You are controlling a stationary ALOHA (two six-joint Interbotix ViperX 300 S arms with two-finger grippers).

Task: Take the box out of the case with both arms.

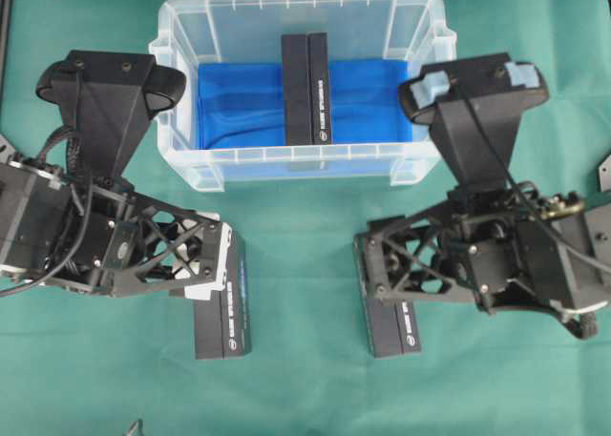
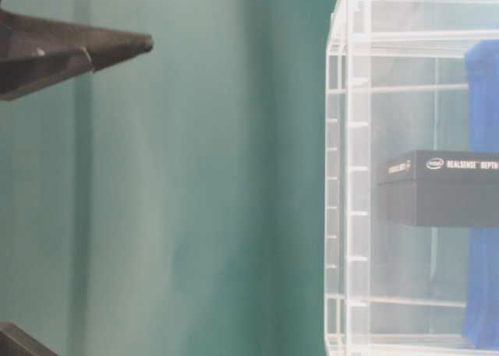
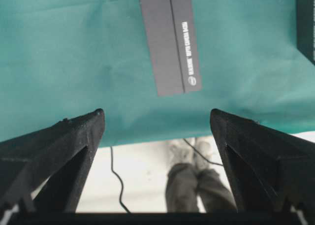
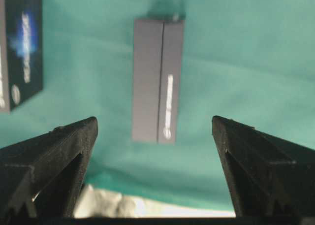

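Both my grippers, left gripper (image 1: 205,264) and right gripper (image 1: 377,264), gape wide, holding nothing. The remaining black box (image 1: 305,88) stands mid-case (image 1: 191,159), top centre of frame, long axis running up-down. It lies above and between my grippers, neither noticeably nearer.

L arm (image 1: 95,217) and R arm (image 1: 496,236) both sit on the near side of the case (image 1: 301,159), wrists bent down. L gripper (image 3: 157,121) fingers wide apart, holding nothing. R gripper (image 4: 155,124) same, spread and empty.
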